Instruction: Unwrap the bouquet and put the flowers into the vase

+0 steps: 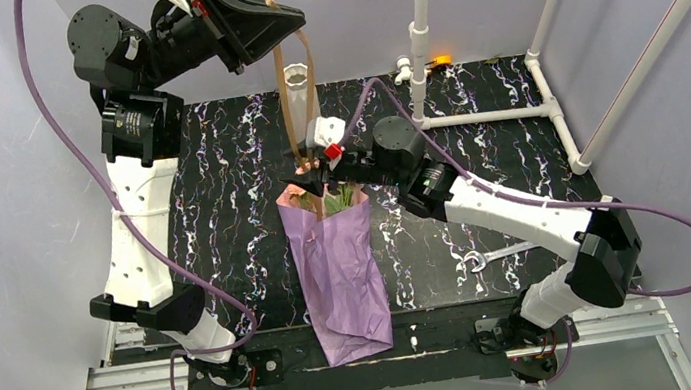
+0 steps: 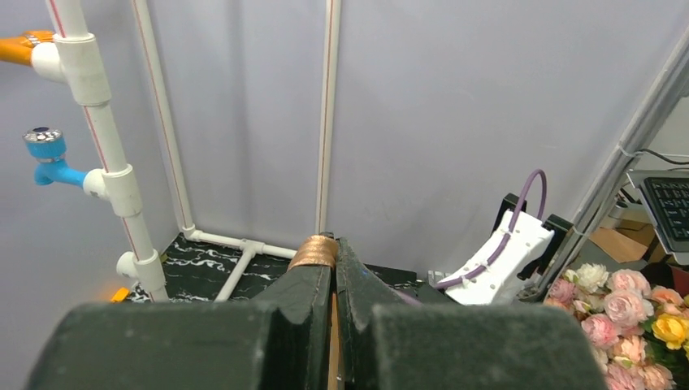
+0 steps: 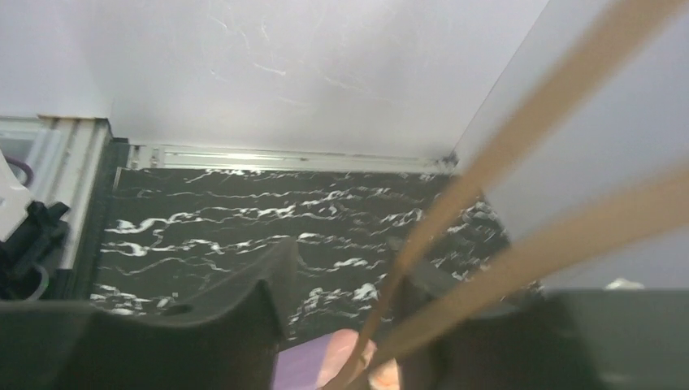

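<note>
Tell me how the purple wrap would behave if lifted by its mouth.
Probably floppy: the purple wrap lies flat and creased, so it would likely sag rather than lift stiffly. Likely light but top-heavy, with the flowers at its mouth. The taut ribbon in the left gripper may tug it.

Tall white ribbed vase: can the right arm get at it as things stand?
Probably not cleanly. The tall white ribbed vase stands beyond the right fingers, but the tan-gold ribbon, stretched from the purple paper bouquet up to the left fingers, seems to cross in front of it.
</note>
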